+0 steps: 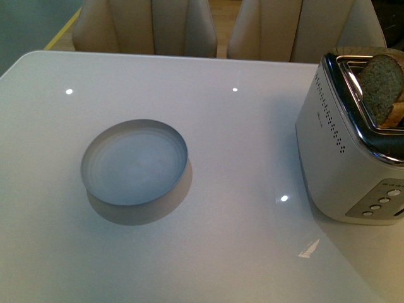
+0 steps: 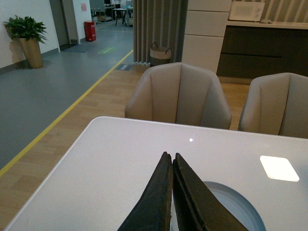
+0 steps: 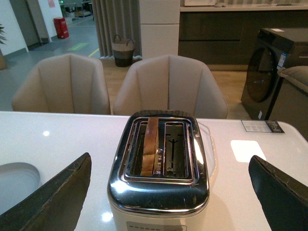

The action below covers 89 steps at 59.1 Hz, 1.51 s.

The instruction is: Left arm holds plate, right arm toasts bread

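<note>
Bread [image 3: 152, 144] stands in the toaster [image 3: 159, 192], between the spread right hand [image 3: 168, 192] fingers.

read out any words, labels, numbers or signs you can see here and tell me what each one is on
None can be read.
Toaster: small mark on its side, too small to read; its buttons look unlabelled.
Card on the table: print too small.
Red bin and wall notices: blurred.
Plate and bread: no text.
</note>
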### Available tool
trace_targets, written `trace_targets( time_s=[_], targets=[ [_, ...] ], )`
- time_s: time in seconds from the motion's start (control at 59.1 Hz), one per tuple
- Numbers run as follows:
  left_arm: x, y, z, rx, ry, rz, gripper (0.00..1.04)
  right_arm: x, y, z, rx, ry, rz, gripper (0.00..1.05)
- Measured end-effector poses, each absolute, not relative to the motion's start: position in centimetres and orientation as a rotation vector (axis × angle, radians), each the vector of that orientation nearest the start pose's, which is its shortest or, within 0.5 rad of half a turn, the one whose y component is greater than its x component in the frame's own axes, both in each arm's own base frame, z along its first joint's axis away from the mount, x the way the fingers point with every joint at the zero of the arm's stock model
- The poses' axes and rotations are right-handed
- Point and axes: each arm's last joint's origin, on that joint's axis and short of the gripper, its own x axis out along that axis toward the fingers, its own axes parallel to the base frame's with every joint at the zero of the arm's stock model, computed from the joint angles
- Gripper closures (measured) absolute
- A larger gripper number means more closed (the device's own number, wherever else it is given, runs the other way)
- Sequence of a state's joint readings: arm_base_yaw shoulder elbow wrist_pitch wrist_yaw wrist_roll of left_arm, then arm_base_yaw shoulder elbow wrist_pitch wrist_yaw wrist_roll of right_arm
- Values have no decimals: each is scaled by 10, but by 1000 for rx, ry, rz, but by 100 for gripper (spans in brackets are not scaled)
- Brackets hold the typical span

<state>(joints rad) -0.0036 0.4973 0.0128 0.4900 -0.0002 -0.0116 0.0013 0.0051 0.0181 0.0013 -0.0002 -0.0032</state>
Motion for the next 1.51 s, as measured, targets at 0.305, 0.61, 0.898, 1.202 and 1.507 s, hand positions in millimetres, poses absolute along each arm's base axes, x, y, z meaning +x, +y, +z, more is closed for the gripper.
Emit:
trace_targets(
  time_s=[0.305, 0.61, 0.898, 1.202, 1.507],
  targets=[
    [119, 0, 171, -12, -14, -4, 102, 97, 0, 169, -3, -14, 2, 9],
    [110, 0, 171, -11, -14, -4, 102, 97, 0, 169, -3, -14, 2, 9],
    [97, 0, 168, -11, -8, -3, 102, 97, 0, 169, -3, -15, 2, 9],
    [97, 0, 168, -11, -8, -3, 102, 97, 0, 169, -3, -15, 2, 9],
    [97, 0, 168, -11, -8, -3, 55, 97, 0, 169, -3, -15, 2, 9]
  ],
)
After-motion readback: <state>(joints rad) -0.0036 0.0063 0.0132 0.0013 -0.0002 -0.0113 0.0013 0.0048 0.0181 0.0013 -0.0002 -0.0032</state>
